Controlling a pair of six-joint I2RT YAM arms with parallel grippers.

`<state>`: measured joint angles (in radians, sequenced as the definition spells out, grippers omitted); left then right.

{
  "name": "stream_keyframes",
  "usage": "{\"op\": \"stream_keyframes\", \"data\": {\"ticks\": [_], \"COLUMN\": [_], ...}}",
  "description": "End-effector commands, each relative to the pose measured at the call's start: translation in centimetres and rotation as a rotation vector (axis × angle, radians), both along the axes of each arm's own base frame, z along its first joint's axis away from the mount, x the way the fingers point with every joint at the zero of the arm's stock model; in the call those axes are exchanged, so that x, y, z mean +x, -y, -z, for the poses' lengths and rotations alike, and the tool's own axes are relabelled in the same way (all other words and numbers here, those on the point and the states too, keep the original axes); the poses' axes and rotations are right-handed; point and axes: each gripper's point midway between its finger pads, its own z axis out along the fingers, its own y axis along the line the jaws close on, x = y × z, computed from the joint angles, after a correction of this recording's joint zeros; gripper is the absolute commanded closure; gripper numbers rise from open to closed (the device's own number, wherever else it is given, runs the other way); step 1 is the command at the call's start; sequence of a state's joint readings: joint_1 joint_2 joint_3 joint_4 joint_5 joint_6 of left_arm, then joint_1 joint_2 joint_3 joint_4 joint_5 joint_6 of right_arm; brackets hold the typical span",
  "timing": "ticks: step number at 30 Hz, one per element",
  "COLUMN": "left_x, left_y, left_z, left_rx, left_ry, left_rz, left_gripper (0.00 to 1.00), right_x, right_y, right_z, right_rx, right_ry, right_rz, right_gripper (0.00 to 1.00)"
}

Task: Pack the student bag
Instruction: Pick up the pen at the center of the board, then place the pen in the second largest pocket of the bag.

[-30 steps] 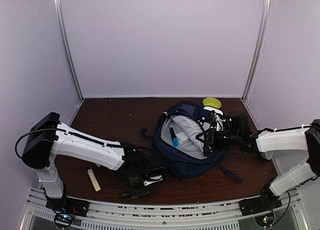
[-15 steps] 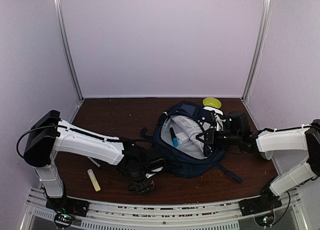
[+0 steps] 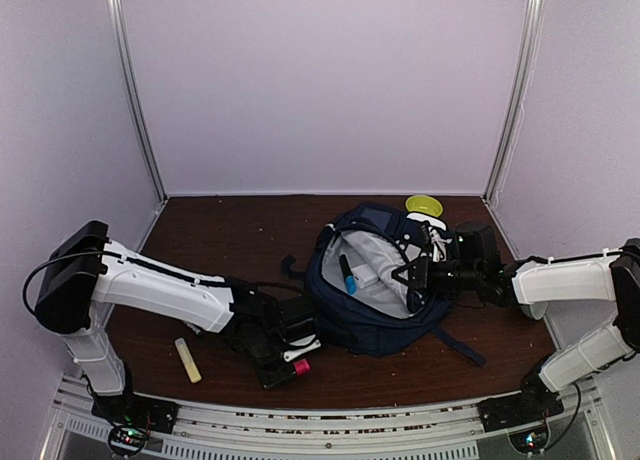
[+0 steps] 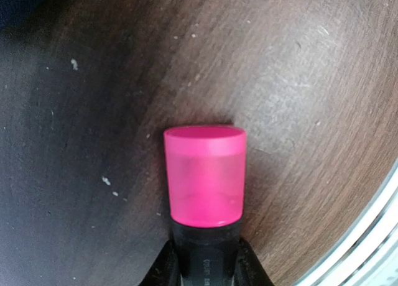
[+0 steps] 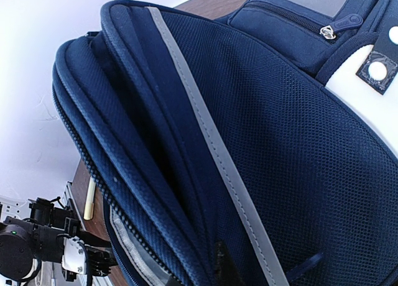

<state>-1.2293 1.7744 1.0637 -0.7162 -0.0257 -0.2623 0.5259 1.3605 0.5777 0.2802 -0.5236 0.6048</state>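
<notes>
Left gripper (image 3: 286, 360): we see it low over the table (image 4: 311, 81) near the front edge, its jaws narrowed onto the black barrel of a highlighter (image 4: 204, 174).
Highlighter: the pink cap sticks out ahead of the fingers. We cannot tell whether it touches the wood.
Right gripper (image 3: 412, 276): pinched tight on the right rim of the student bag (image 3: 375, 330).
Student bag: it lies right of the table's middle between the two arms, with its mouth open and grey lining showing.
Around: a blue marker (image 3: 347, 275) lies on the lining. A cream stick (image 3: 188, 360) lies on the wood left of the left gripper, apart from it. A yellow-green dish (image 3: 424, 205) sits just behind the bag.
In the way: the bag's near-left wall stands between the highlighter and the open mouth.
Hard to make out: the fingers hide the rest of the barrel. Navy mesh fills the right wrist view, so we see little of that grip.
</notes>
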Motion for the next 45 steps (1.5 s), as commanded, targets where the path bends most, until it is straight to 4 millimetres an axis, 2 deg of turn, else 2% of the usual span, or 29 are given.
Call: {"op": "stream_keyframes", "data": {"ticks": [1, 6, 10, 14, 18, 21, 24, 28, 30, 42, 43, 45], "left_x": [0.9, 1.6, 1.4, 2.4, 4.1, 6.1, 8.3, 10.8, 12.3, 17.5, 17.7, 18.0], "left_y": [0.9, 2.1, 4.5, 6.4, 8.7, 10.2, 11.5, 13.5, 14.1, 17.2, 17.3, 17.5], "left_z": [-1.0, -4.3, -9.1, -14.0, -18.7, -21.7, -23.5, -24.6, -24.3, -20.5, -20.3, -19.9], "left_rx": [-0.056, -0.141, -0.289, -0.409, -0.525, -0.602, -0.658, -0.697, -0.685, -0.69, -0.689, -0.682], "left_ry": [0.046, 0.092, 0.095, 0.164, 0.23, 0.284, 0.319, 0.368, 0.369, 0.375, 0.374, 0.377], "left_rz": [-0.001, -0.004, 0.04, 0.066, 0.082, 0.069, 0.042, 0.011, -0.031, -0.104, -0.106, -0.107], "left_gripper": [0.88, 0.98, 1.0, 1.0, 1.0, 1.0, 1.0, 1.0, 1.0, 1.0, 0.98, 0.81], "right_x": [0.2, 0.3, 0.3, 0.2, 0.2, 0.2, 0.2, 0.1, 0.2, 0.1, 0.1, 0.1], "right_y": [1.1, 1.1, 1.0, 1.1, 1.1, 1.1, 1.1, 1.1, 1.2, 1.3, 1.3, 1.3], "right_z": [1.2, 1.1, 1.1, 1.1, 1.1, 1.1, 1.1, 1.0, 1.0, 1.1, 1.0, 1.0], "right_rx": [-0.024, -0.023, -0.022, -0.021, -0.02, -0.021, -0.021, -0.019, -0.019, -0.019, -0.018, -0.017], "right_ry": [-0.033, -0.031, -0.033, -0.032, -0.031, -0.03, -0.03, -0.027, -0.025, -0.023, -0.023, -0.024], "right_rz": [0.043, 0.043, 0.041, 0.042, 0.044, 0.043, 0.044, 0.043, 0.044, 0.052, 0.052, 0.052], "right_gripper": [1.0, 1.0, 1.0, 1.0, 1.0, 1.0, 1.0, 1.0, 1.0, 1.0, 1.0, 1.0]}}
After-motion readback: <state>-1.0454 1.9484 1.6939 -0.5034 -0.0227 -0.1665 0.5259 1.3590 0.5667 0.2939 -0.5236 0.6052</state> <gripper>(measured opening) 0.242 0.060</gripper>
